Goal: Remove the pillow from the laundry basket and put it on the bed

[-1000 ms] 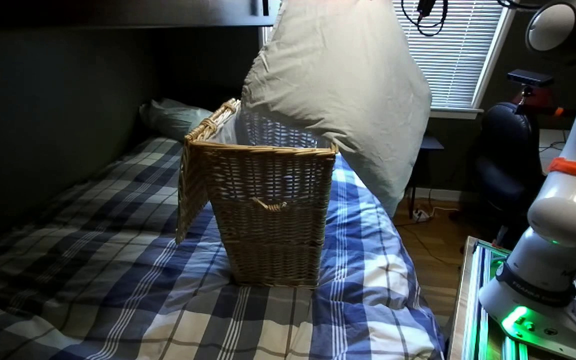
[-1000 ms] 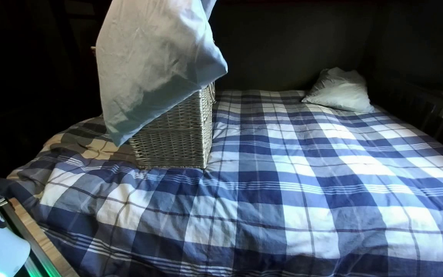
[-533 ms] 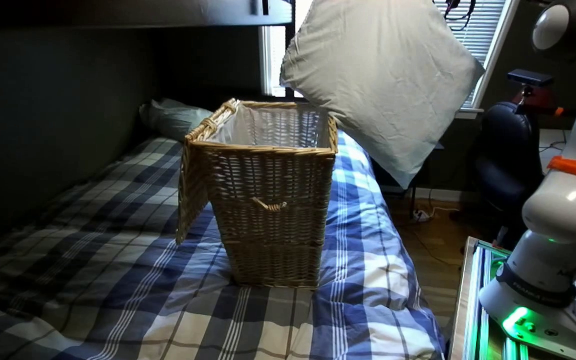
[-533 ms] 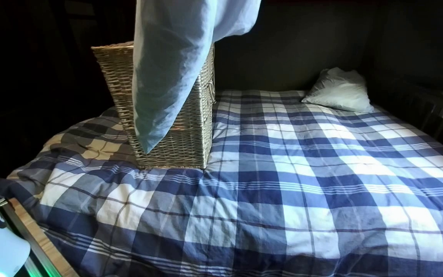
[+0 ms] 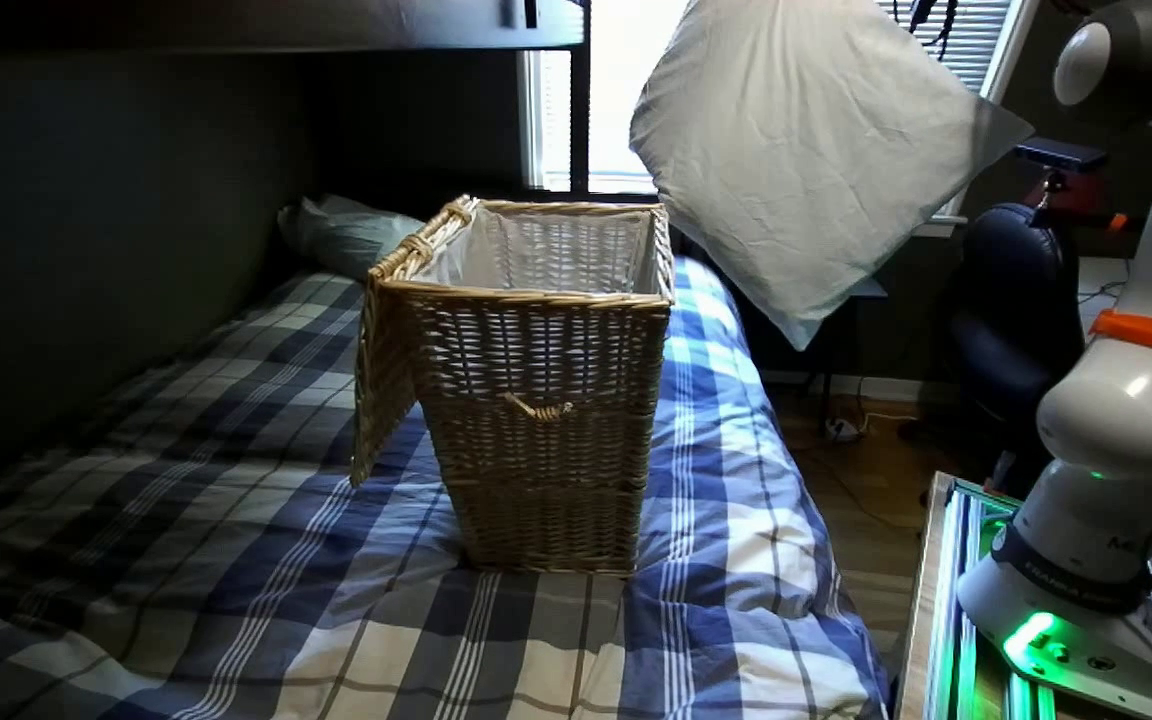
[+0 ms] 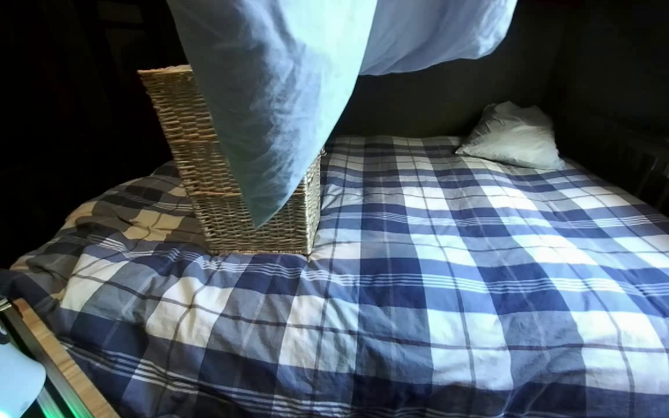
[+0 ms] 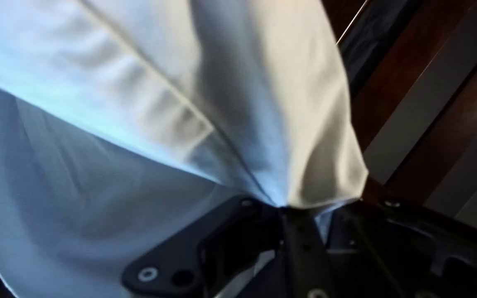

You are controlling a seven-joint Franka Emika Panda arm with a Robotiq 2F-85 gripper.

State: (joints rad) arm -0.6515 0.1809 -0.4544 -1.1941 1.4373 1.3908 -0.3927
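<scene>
The large pale pillow hangs in the air beside the basket's upper rim. It also hangs in an exterior view, covering part of the basket from there. The tan wicker laundry basket stands upright on the bed, with its lid hanging open on one side; it also shows in an exterior view. In the wrist view my gripper is shut on a gathered corner of the pillow. The gripper's fingers are out of both exterior views. Whether the pillow touches the basket, I cannot tell.
A darker greyish pillow lies at the bed's far end; it also shows in an exterior view. The upper bunk edge overhangs the bed. A window and a dark chair are behind.
The pillow has moved away from over the basket's opening, to the right in both exterior views, and has turned. The arm has shifted a good way. The basket has not moved.
</scene>
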